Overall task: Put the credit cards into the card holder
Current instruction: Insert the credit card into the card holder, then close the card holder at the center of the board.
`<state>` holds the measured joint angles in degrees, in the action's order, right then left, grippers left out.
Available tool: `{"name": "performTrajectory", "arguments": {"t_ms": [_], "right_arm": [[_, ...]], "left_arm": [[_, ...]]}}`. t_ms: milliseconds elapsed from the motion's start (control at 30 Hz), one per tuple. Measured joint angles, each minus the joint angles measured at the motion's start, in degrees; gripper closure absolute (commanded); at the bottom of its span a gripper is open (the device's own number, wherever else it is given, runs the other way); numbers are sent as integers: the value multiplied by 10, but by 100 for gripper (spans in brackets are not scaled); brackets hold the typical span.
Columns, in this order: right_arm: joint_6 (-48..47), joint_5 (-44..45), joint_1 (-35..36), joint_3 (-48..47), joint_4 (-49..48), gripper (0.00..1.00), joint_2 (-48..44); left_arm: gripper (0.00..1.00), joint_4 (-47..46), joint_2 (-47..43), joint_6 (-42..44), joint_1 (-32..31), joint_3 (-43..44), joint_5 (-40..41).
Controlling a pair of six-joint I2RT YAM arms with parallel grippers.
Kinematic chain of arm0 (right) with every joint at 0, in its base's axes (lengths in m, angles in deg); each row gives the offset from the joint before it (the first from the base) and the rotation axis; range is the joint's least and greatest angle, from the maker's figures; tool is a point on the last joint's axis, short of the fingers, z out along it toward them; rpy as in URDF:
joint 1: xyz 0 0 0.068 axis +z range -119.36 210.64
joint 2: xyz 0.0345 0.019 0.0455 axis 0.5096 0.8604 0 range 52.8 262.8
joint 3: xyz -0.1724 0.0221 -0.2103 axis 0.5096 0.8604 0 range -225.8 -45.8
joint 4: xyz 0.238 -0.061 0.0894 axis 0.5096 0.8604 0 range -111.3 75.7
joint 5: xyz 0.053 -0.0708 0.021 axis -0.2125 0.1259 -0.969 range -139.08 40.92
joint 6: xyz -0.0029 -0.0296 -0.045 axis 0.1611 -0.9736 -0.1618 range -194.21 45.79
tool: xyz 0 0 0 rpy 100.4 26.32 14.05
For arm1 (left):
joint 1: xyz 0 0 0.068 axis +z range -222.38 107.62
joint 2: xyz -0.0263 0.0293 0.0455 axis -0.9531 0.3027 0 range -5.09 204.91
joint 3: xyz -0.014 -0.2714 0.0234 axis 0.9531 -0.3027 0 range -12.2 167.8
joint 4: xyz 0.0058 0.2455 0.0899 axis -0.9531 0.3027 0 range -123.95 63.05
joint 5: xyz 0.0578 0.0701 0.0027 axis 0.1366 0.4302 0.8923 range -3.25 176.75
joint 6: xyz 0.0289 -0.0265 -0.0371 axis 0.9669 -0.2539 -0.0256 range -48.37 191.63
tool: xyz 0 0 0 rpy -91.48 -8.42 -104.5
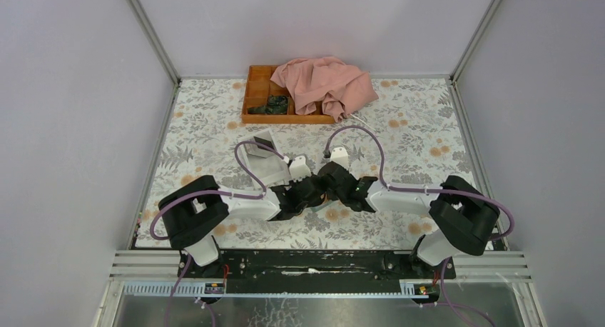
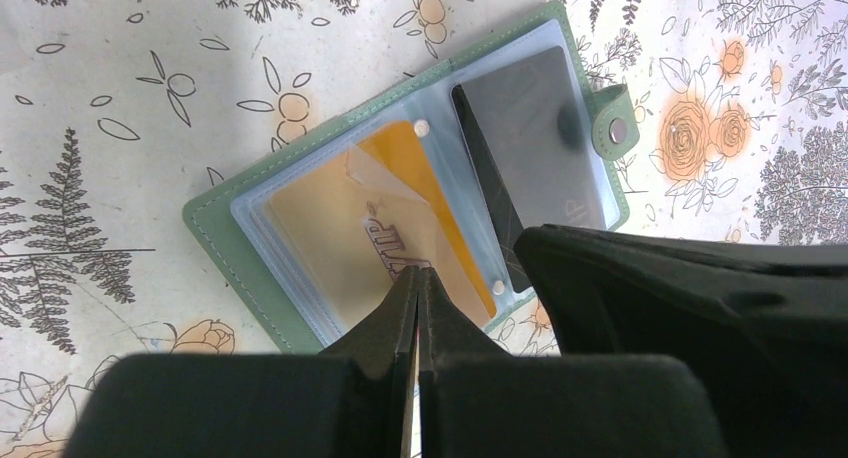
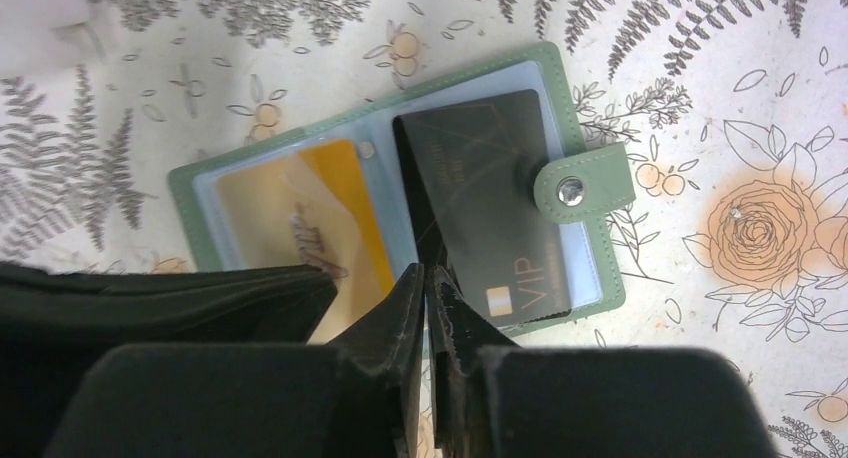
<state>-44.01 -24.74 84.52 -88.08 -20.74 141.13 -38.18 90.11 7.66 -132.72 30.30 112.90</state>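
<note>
— Where's the card holder?
— Lying open on the tabletop, midway along its near edge. It holds an orange card and a dark card.
— Grippers?
— The left gripper is closed over the orange card. The right gripper is at the dark card's edge, and I can't tell if it grips.

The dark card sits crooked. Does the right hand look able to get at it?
Probably yes: the right hand is at the dark card's near edge; only the snap tab overlaps its far edge, and the left hand is over the orange card.
</note>
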Motion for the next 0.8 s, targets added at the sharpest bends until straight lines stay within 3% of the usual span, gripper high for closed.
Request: {"name": "performTrajectory", "arguments": {"t_ms": [467, 800], "right_arm": [[-10, 40, 9, 28, 2, 41, -84], [-56, 97, 9, 29, 9, 31, -39]], "left_arm": [[100, 11, -13, 0, 0, -9, 1], [100, 13, -15, 2, 0, -11, 0]]}}
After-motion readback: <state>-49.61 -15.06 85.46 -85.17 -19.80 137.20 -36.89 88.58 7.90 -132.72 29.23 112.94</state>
